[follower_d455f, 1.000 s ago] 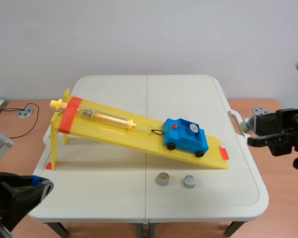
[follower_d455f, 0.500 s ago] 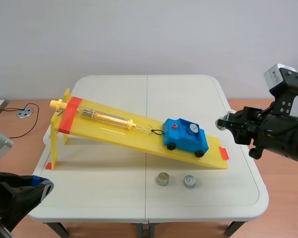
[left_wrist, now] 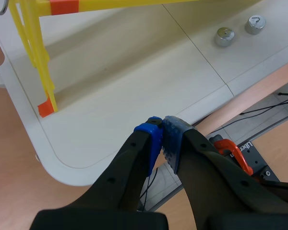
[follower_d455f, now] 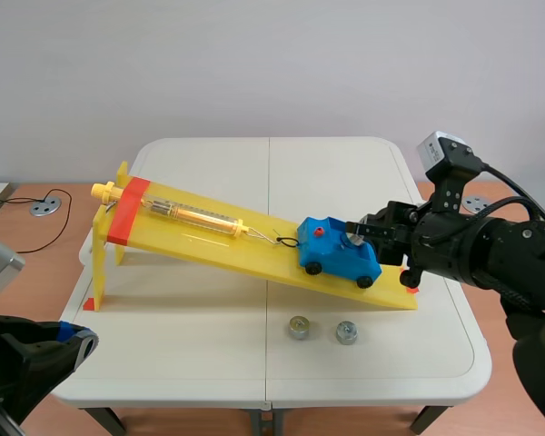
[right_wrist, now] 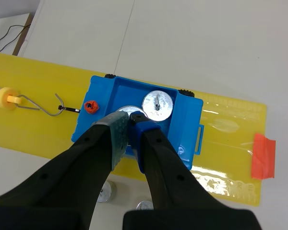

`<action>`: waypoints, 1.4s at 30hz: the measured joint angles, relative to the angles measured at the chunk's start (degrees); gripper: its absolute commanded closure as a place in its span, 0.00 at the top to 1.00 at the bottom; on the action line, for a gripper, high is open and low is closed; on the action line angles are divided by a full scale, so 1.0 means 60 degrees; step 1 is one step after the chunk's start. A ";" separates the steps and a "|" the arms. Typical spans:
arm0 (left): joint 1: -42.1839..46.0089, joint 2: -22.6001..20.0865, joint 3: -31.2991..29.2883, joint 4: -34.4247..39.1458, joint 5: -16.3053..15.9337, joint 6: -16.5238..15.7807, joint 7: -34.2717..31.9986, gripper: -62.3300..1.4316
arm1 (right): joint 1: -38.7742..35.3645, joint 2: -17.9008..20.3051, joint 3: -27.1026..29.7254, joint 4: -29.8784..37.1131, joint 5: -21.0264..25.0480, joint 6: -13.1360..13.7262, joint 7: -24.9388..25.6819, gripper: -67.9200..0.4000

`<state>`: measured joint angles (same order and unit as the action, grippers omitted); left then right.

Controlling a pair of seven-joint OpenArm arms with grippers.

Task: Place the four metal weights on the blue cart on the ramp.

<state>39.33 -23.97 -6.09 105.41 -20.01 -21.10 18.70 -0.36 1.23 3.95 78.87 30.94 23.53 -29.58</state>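
Observation:
The blue cart (follower_d455f: 341, 257) stands low on the yellow ramp (follower_d455f: 209, 243), hooked to a spring scale (follower_d455f: 191, 215). My right gripper (right_wrist: 131, 120) hovers over the cart's tray (right_wrist: 187, 115), shut on a metal weight (right_wrist: 128, 110) that shows just past its tips. A second weight (right_wrist: 157, 104) lies in the tray beside it. Two more weights (follower_d455f: 298, 327) (follower_d455f: 347, 332) sit on the table in front of the ramp, also in the left wrist view (left_wrist: 224, 36) (left_wrist: 255, 24). My left gripper (left_wrist: 162, 130) is shut on nothing off the table's front left corner.
The ramp's yellow support leg (left_wrist: 41, 67) stands on the white folding table (follower_d455f: 209, 372) near the left arm. A red tape mark (right_wrist: 263, 155) sits at the ramp's low end. A cable and a floor plate (follower_d455f: 44, 207) lie left of the table.
The right arm has swung in from the right edge to the left and now holds its gripper over the cart. The left arm, cart and table weights have not moved.

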 measured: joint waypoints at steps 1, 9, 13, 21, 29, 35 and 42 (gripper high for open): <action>0.0000 0.0000 0.0000 0.0000 0.0000 0.0000 -0.0004 0.07 | 0.0000 0.0000 -0.0025 -0.0047 -0.0055 0.0000 0.0025 0.02; 0.0000 0.0000 0.0000 0.0000 0.0000 0.0000 -0.0004 0.07 | 0.0007 0.0004 -0.0055 -0.0579 -0.0324 -0.0033 0.0324 0.02; 0.0000 0.0000 0.0000 0.0000 0.0000 0.0000 -0.0004 0.07 | 0.0004 0.0004 -0.0055 -0.0790 -0.0386 -0.0036 0.0426 0.02; 0.0000 0.0000 0.0000 0.0000 0.0000 0.0000 -0.0004 0.07 | 0.0004 0.0007 -0.0051 -0.0790 -0.0401 0.0178 0.0426 0.35; 0.0000 0.0000 0.0000 0.0000 0.0000 0.0000 0.0000 0.07 | -0.0372 0.0153 0.0514 -0.0007 -0.0182 0.0991 0.0342 0.42; 0.0000 0.0000 0.0000 0.0000 0.0000 0.0000 -0.0004 0.07 | -0.1497 0.1042 0.1089 0.1971 -0.0153 0.1053 0.0346 0.44; 0.0000 0.0000 0.0000 0.0000 0.0000 0.0000 0.0000 0.07 | -0.2998 0.2430 0.1268 0.4313 -0.0146 0.1264 0.0131 0.44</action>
<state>39.33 -23.97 -6.09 105.41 -20.01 -21.10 18.70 -18.35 15.81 11.55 104.75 30.06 31.11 -28.80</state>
